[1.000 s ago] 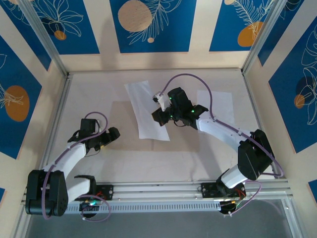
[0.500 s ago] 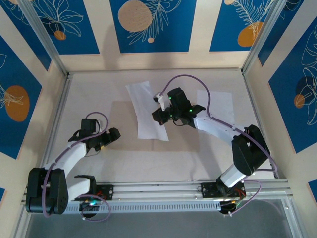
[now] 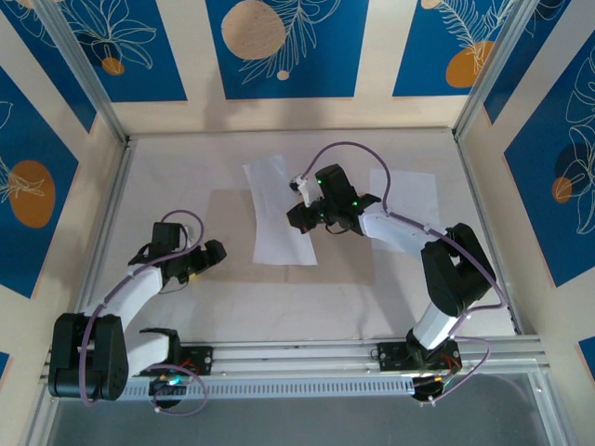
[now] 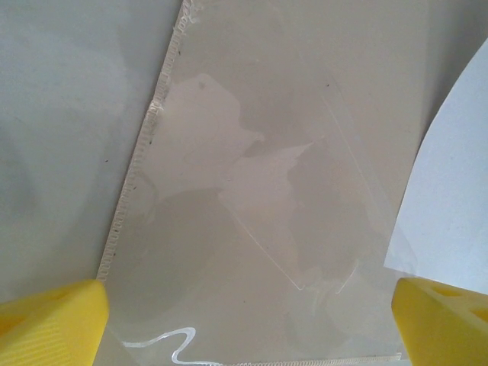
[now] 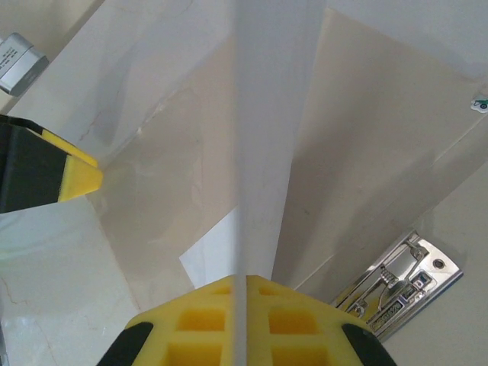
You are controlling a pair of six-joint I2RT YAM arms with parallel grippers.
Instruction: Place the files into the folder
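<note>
Slim white links (image 3: pixel 400 232), black joints (image 3: pixel 456 279), looping purple cables (image 3: pixel 346 143), yellow grid-moulded fingers (image 5: pixel 305 305).

White sheet (image 3: pixel 274 212) tilted over open tan folder (image 3: pixel 228 228); second sheet (image 3: pixel 414 195) flat, rightward

Bright even light, soft shadows, glare.

No text, number or brand can be read. In the right wrist view, a small grey tag (image 5: pixel 14 55) far up-left of the metal clip (image 5: pixel 400 284) on the folder (image 5: pixel 381 137) bears dark marks too fine to make out. A tiny green mark (image 5: pixel 479 104) above the clip is equally illegible.
</note>
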